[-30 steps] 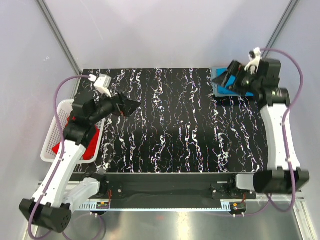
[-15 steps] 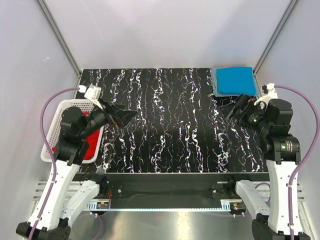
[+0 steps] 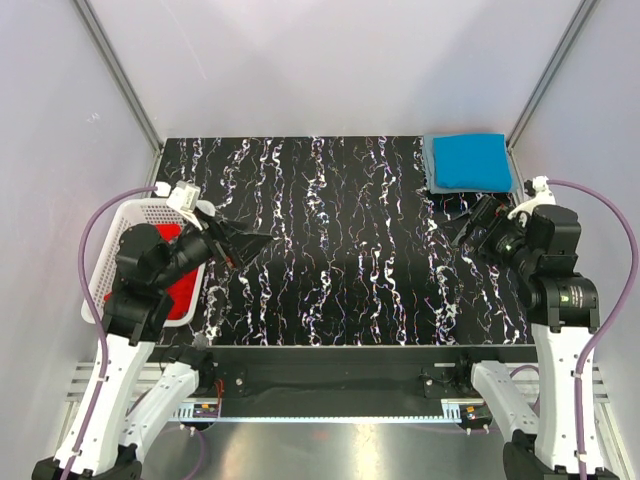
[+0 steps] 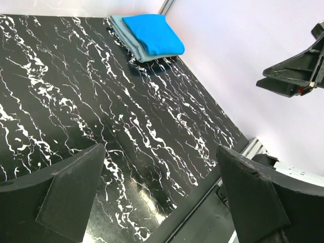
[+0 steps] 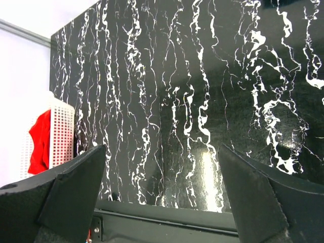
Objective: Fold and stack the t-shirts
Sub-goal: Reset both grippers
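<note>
A bright blue folded t-shirt (image 3: 470,161) lies on a dusty grey-blue folded t-shirt (image 3: 430,168) at the table's far right corner; in the left wrist view the blue one (image 4: 152,31) tops the grey-blue one (image 4: 130,41). A red t-shirt (image 3: 178,292) lies crumpled in the white basket (image 3: 112,262) on the left, and the right wrist view also shows the red t-shirt (image 5: 39,142). My left gripper (image 3: 250,239) hangs open beside the basket, with nothing between its jaws (image 4: 162,195). My right gripper (image 3: 470,222) is open and empty, just in front of the stack (image 5: 162,197).
The black marbled table (image 3: 340,250) runs between the arms. Grey walls and metal corner posts close in the back and sides. In the left wrist view the right arm's gripper (image 4: 293,76) shows at the upper right. The table top lies under the right gripper.
The right arm has pulled back off the blue stack toward the near edge, leaving the stack uncovered. The left arm has drawn back and risen slightly beside the basket. Both grippers stayed open.
</note>
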{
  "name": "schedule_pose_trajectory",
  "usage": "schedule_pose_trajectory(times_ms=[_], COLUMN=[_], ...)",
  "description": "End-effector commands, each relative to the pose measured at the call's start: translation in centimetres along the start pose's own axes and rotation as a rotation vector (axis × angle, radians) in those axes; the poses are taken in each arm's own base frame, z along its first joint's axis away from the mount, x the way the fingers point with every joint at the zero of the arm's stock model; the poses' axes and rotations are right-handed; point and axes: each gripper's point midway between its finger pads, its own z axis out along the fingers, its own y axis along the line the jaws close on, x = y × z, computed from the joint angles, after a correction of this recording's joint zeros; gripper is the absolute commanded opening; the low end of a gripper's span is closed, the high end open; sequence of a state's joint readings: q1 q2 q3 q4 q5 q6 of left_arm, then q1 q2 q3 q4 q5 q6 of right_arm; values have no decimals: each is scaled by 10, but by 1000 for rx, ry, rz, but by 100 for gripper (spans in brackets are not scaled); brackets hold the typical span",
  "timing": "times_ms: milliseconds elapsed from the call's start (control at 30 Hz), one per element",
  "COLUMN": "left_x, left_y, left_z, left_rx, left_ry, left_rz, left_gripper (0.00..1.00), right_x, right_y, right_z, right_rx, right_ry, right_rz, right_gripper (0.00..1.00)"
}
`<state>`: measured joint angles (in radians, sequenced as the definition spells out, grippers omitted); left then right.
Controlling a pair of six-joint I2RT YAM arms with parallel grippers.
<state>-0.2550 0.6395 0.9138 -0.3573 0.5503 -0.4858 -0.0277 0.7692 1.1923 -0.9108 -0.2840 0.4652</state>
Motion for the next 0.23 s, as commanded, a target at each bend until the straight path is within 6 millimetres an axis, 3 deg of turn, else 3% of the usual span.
schedule_pose_trajectory(times_ms=[0, 200], left_x=[-8, -8], left_y=[-11, -12], left_z=[-7, -9], left_rx=[28, 27], left_ry=[-21, -19], left_rz=[42, 43], left_gripper=[99, 99], right_x=[-5, -1], right_y=[-1, -1], right_z=[-2, -1], right_rx=[13, -1], right_ry=[-34, -38], right_rz=[9, 26], right_gripper=[100, 100])
